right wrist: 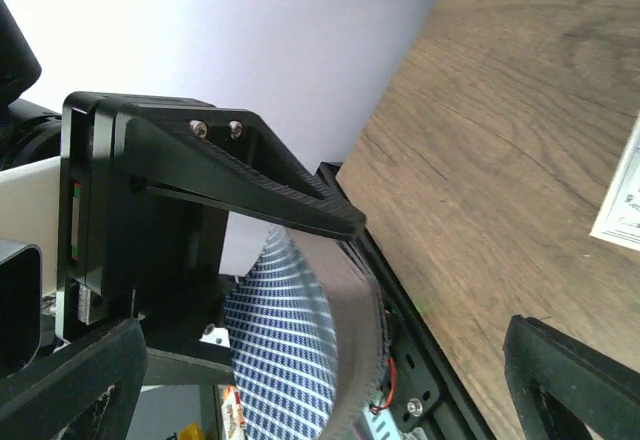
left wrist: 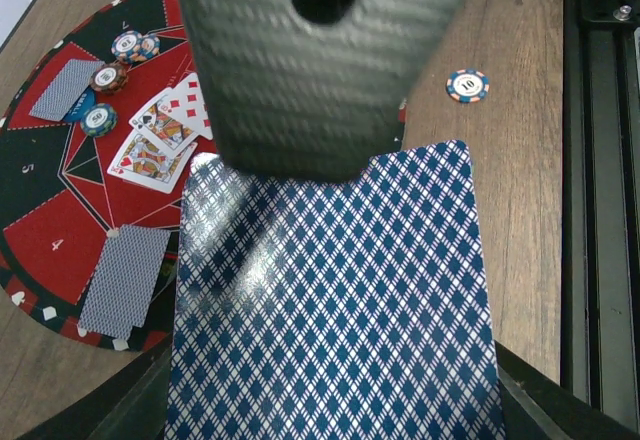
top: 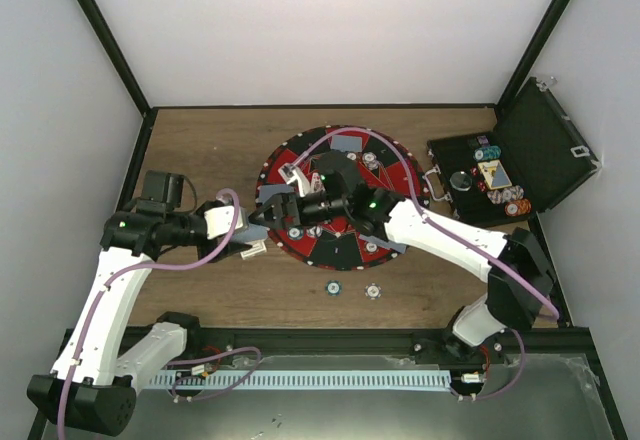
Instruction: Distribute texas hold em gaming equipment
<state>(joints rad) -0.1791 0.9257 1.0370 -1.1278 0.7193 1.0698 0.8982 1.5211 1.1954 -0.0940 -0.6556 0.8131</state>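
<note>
Noted left arm elbow-up, forearm stretched rightward over the bare table left of the mat (left wrist: 40,230), left claw (top: 245,232) clamped flat on a blue-backed deck (left wrist: 330,300) held above the surface (top: 200,150). Found right arm reaching in from the right, forearm angled leftward across the mat, right claw (top: 318,205) spread wide, facing the left claw, fingers (right wrist: 575,380) clear of the held deck. Logged face-up cards (left wrist: 160,135), face-down cards (left wrist: 125,280) and chips (left wrist: 110,75) on the mat; two chips (top: 332,287) on the surface just beside its near rim.
</note>
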